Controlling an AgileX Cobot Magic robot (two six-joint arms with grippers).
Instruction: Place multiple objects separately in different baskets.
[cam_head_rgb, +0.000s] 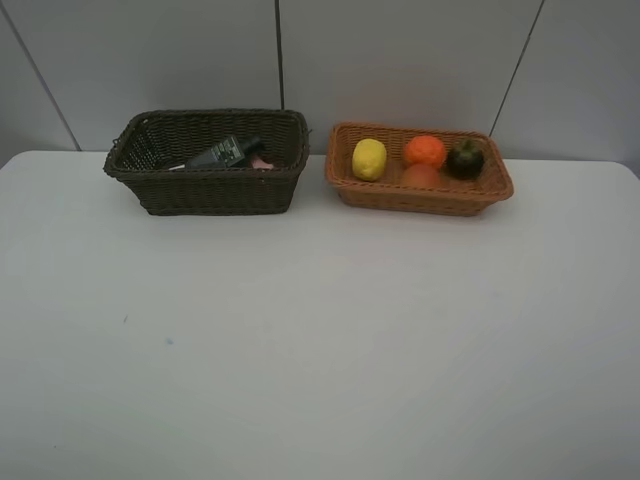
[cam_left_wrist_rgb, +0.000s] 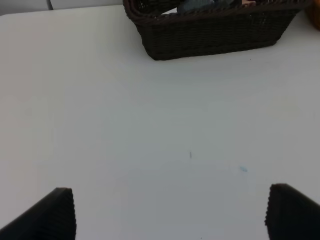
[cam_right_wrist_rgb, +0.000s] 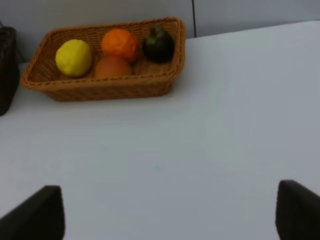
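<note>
The dark brown basket (cam_head_rgb: 205, 190) stands at the back left and holds a dark grey bottle (cam_head_rgb: 222, 153) and a bit of the pink bottle (cam_head_rgb: 261, 162). The light orange-tan basket (cam_head_rgb: 420, 197) at the back right holds the yellow lemon (cam_head_rgb: 369, 159), the orange (cam_head_rgb: 425, 151), the peach (cam_head_rgb: 421, 176) and the dark mangosteen (cam_head_rgb: 465, 160). Neither arm shows in the exterior high view. My left gripper (cam_left_wrist_rgb: 170, 212) is open over bare table, well short of the dark basket (cam_left_wrist_rgb: 210, 35). My right gripper (cam_right_wrist_rgb: 170, 215) is open, short of the tan basket (cam_right_wrist_rgb: 105, 85).
The white table (cam_head_rgb: 320, 330) carries only the two baskets, side by side near its back edge with a narrow gap between them. A grey panelled wall (cam_head_rgb: 400, 60) rises right behind them.
</note>
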